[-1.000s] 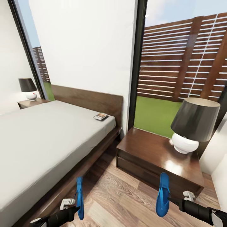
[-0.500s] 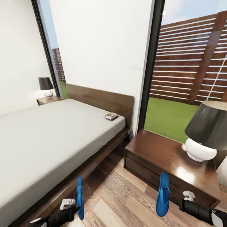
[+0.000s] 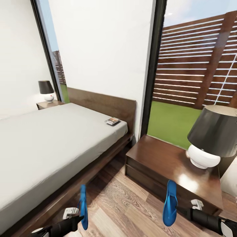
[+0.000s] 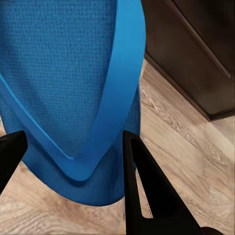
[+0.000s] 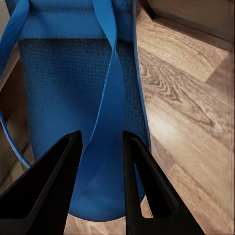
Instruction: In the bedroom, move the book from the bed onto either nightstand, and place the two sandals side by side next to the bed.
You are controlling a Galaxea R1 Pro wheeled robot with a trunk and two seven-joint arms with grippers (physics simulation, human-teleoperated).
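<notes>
In the head view my left gripper (image 3: 80,220) is shut on a blue sandal (image 3: 83,205) held upright above the floor beside the bed (image 3: 49,144). The right gripper (image 3: 176,209) is shut on the other blue sandal (image 3: 170,202), in front of the near nightstand (image 3: 164,161). The left wrist view shows its sandal (image 4: 63,88) between the black fingers (image 4: 147,186). In the right wrist view the second sandal (image 5: 83,107) sits between the fingers (image 5: 142,181). The book (image 3: 112,121) lies on the mattress near the headboard. A second nightstand (image 3: 49,104) stands beyond the bed.
A lamp with a dark shade and white base (image 3: 209,138) stands on the near nightstand; a smaller one (image 3: 46,90) is on the far one. Tall windows (image 3: 194,65) show a slatted fence and grass. Wood-plank floor (image 3: 125,204) runs between bed and nightstand.
The camera has turned, so the room has shifted in view. Both grippers still hold their sandals in the same spots in the picture.
</notes>
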